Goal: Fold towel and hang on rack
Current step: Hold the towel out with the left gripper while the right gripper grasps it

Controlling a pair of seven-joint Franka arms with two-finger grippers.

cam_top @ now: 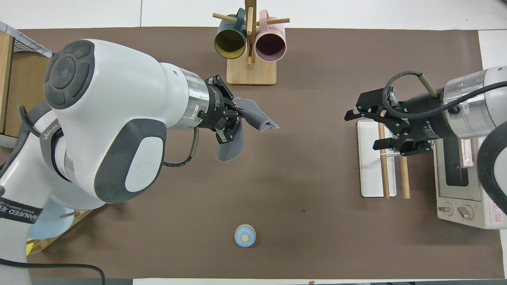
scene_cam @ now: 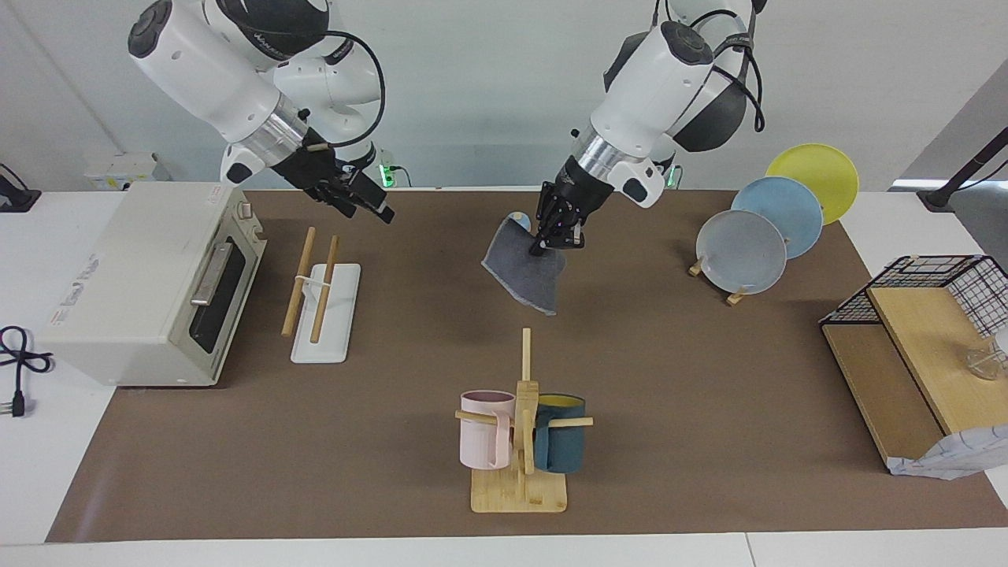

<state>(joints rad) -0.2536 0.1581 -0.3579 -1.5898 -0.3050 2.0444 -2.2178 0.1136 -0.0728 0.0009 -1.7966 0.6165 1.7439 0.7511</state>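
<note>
The towel (scene_cam: 524,268) hangs folded in the air, its dark grey face showing, with a purple edge visible in the overhead view (cam_top: 264,126). My left gripper (scene_cam: 554,236) is shut on the towel's upper edge over the middle of the table. The rack (scene_cam: 315,279), two slanted wooden rods on a flat white base (cam_top: 368,174), stands beside the oven at the right arm's end. My right gripper (scene_cam: 368,213) hovers open over the rack, with nothing between its fingers (cam_top: 352,115).
A toaster oven (scene_cam: 150,283) stands beside the rack. A mug stand (scene_cam: 520,441) with pink and teal mugs stands farthest from the robots. A plate stand (scene_cam: 756,236), a wire basket on a wooden shelf (scene_cam: 913,331) and a small blue knob (cam_top: 245,235) are also here.
</note>
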